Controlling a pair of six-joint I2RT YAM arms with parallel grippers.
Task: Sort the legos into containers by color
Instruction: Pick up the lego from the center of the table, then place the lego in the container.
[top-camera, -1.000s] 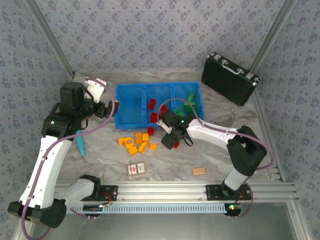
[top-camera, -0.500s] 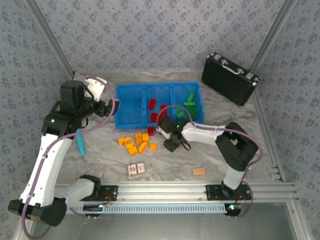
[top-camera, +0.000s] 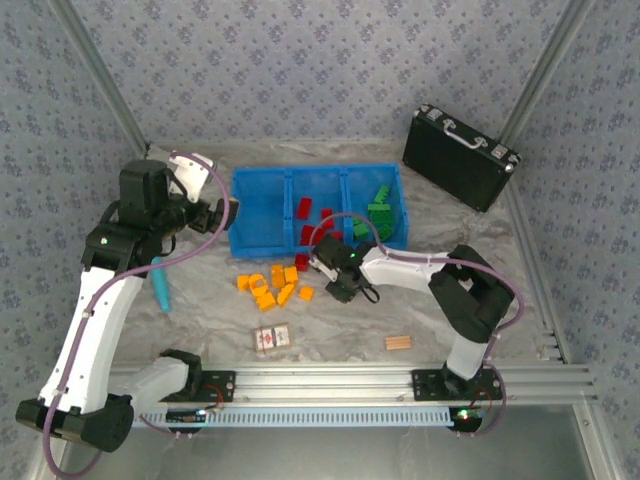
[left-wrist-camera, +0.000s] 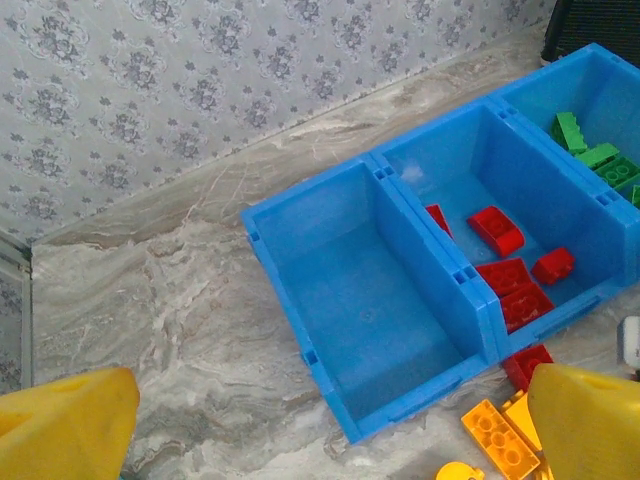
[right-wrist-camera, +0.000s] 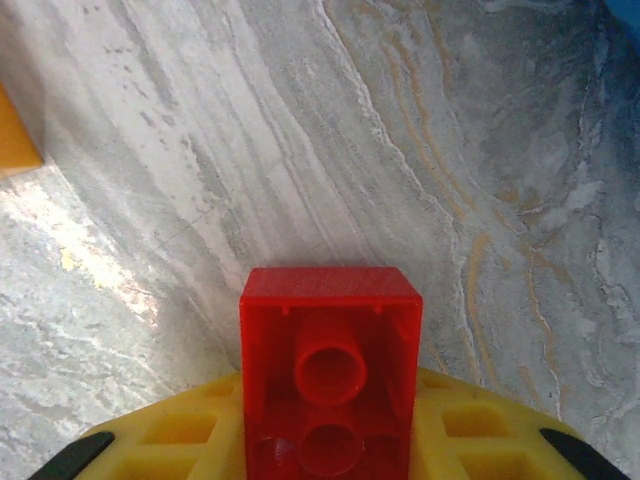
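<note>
My right gripper (top-camera: 341, 283) is clamped on a red lego (right-wrist-camera: 330, 380), its hollow underside facing my wrist camera, low over the marble table (right-wrist-camera: 300, 150) just in front of the blue tray (top-camera: 262, 228). The middle compartment (left-wrist-camera: 470, 190) already holds reds, so it probably goes there. My left gripper (top-camera: 222, 213) hangs wide open beside the tray, with orange legos (top-camera: 268, 288) loose nearby.

Light falls even and diffuse from above. The overhead view is bright but soft and slightly grainy, with only faint shadows on the marbled table (top-camera: 340, 330). In the right wrist view a pale glare patch lies on the table at left, while the red brick (right-wrist-camera: 330, 360) is sharp. The left wrist view is crisp on the blue tray (left-wrist-camera: 380, 330) — the yellow fingertips (left-wrist-camera: 60, 420) at its bottom corners are blurred.
</note>
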